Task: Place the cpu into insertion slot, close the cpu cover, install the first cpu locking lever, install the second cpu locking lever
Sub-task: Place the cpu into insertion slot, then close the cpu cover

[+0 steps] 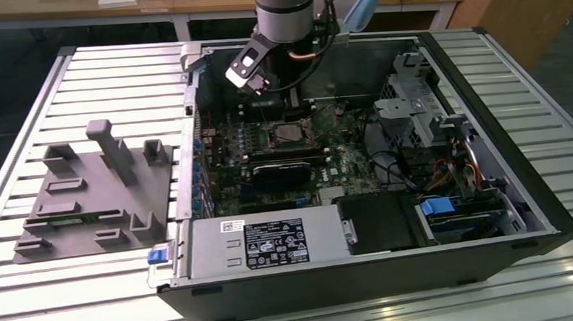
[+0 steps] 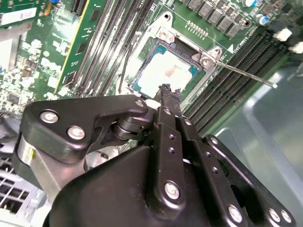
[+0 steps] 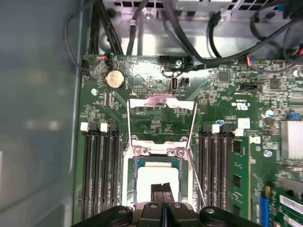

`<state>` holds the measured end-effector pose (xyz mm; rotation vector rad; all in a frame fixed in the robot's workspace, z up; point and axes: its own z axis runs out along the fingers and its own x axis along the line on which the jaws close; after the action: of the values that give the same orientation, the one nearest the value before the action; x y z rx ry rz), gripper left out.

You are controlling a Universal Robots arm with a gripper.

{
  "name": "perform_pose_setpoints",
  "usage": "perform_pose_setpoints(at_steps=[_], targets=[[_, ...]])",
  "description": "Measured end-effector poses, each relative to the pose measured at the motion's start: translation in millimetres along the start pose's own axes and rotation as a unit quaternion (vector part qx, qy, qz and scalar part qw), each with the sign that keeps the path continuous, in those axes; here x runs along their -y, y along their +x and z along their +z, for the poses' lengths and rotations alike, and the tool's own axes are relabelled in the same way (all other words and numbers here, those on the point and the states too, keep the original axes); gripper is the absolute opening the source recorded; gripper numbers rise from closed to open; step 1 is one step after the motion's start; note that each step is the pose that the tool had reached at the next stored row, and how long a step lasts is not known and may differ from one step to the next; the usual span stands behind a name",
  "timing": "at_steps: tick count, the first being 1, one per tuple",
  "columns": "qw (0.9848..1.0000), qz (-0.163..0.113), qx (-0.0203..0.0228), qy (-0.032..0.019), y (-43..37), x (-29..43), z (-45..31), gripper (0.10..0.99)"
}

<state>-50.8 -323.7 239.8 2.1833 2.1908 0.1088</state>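
The hand had its fingers pressed together, gripping nothing, with the tips just over the cpu, which lay seated in the insertion slot. Beyond it, the cpu cover stood swung open.

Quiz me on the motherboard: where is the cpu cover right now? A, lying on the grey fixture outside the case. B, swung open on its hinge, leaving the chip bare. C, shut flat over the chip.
B: in the first wrist view the cpu cover stands open, away from the insertion slot, and the cpu lies bare in it, just under the gripper.
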Motion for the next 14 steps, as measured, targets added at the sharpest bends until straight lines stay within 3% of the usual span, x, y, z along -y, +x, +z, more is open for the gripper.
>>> perform_pose_setpoints(at_steps=[5, 14], targets=[[1.0, 0.0, 0.0008, -0.0002, 0.2, -0.9, -10.4, 0.102], [1.0, 0.0, 0.0007, -0.0003, 0.2, -0.9, -11.1, 0.102]])
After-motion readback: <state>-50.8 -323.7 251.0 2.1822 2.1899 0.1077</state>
